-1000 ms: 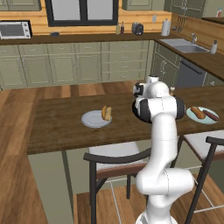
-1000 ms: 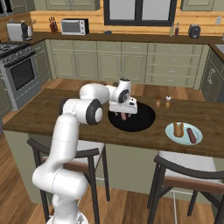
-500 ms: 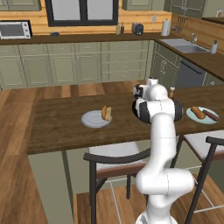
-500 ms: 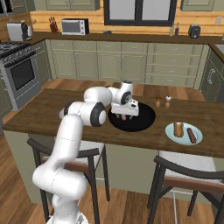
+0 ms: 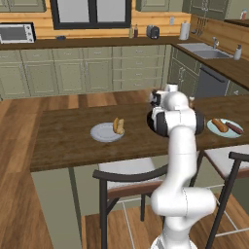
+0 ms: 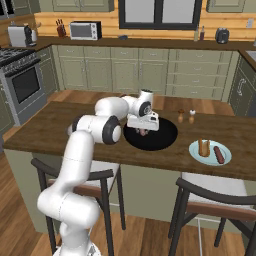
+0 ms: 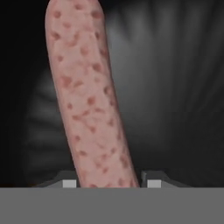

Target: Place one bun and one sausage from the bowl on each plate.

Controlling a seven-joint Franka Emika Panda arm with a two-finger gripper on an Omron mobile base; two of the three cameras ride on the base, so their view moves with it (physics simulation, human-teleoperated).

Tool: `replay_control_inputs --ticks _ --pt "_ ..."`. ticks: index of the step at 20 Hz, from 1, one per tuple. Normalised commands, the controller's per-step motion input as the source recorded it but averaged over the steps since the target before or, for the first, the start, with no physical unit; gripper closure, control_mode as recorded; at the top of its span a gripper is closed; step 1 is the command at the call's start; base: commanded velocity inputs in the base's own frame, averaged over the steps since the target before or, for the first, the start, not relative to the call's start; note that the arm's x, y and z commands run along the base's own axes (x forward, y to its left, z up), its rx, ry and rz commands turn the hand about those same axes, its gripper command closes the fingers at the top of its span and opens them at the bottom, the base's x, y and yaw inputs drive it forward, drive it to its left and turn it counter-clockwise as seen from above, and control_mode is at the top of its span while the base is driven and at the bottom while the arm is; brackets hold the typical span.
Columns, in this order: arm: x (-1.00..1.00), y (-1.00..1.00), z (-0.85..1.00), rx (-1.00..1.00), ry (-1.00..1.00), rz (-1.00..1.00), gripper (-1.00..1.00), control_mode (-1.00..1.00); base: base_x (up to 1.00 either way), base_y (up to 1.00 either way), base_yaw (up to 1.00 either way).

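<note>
In round shallow black bowl (image 6: 159,141): pink speckled sausage (image 7: 89,100), running toward 12 o'clock, pinched between my nearly closed pincer (image 7: 108,183).

Dark wooden tabletop (image 6: 60,127), island form, long axis left to right. Directly on it: a round black bowl (image 6: 162,141) near the middle; a pale grey-white plate (image 5: 101,133) well apart from the bowl, toward the arm's left, carrying a bun; a light teal plate (image 6: 199,151) near the bowl on the other side, carrying a bun and a sausage; two small shakers (image 6: 186,116) side by side just behind the bowl, toward the far edge.
</note>
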Motion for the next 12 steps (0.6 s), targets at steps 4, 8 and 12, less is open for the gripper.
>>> replay_control_inputs --ticks 4,8,12 --pt "-1.00 0.41 0.66 0.00 -0.12 0.00 1.00 -1.00 0.00 0.00 0.00" --pt "-1.00 0.86 0.33 0.00 0.00 0.00 1.00 -1.00 0.00 0.00 0.00" --pt "-1.00 0.98 0.16 0.00 -0.01 0.00 1.00 -1.00 0.00 0.00 0.00"
